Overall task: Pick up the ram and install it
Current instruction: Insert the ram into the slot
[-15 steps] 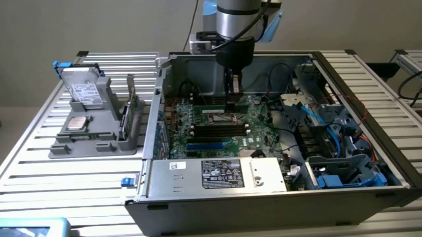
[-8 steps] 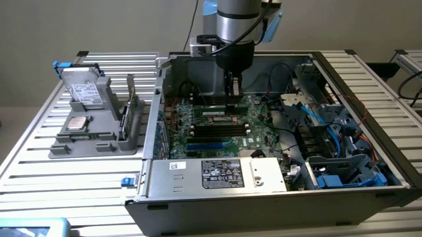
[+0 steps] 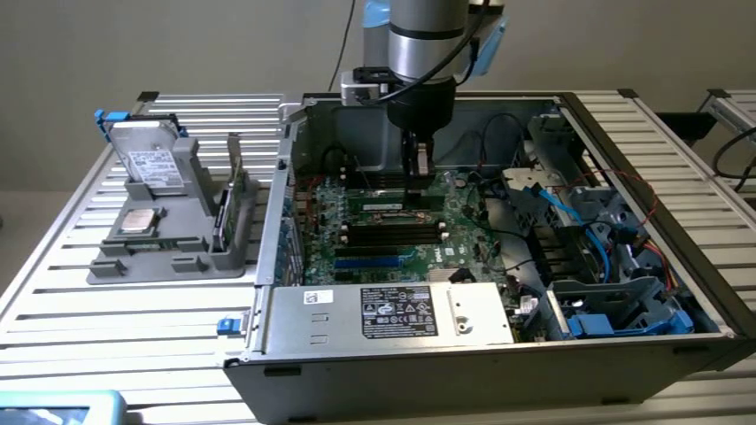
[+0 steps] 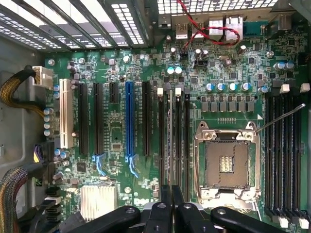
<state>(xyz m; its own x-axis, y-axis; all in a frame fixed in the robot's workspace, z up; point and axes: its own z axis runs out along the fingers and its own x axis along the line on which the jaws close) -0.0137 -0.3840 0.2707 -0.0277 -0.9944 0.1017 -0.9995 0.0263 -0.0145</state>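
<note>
Item: long, thin ram stick (image 4: pixel 171 141), edge-on, a pale strip clamped in the black gripper (image 4: pixel 171 196) jaws.
Location: over black plastic memory slots (image 4: pixel 160 141), near the middle of the green motherboard (image 3: pixel 319 252), exterior view.
Status: pickup done; seating apparently unfinished.

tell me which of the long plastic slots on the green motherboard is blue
The one long blue plastic slot, flanked by black slots; one white slot lies farther off. Every other slot on the green motherboard is black or white.
</note>
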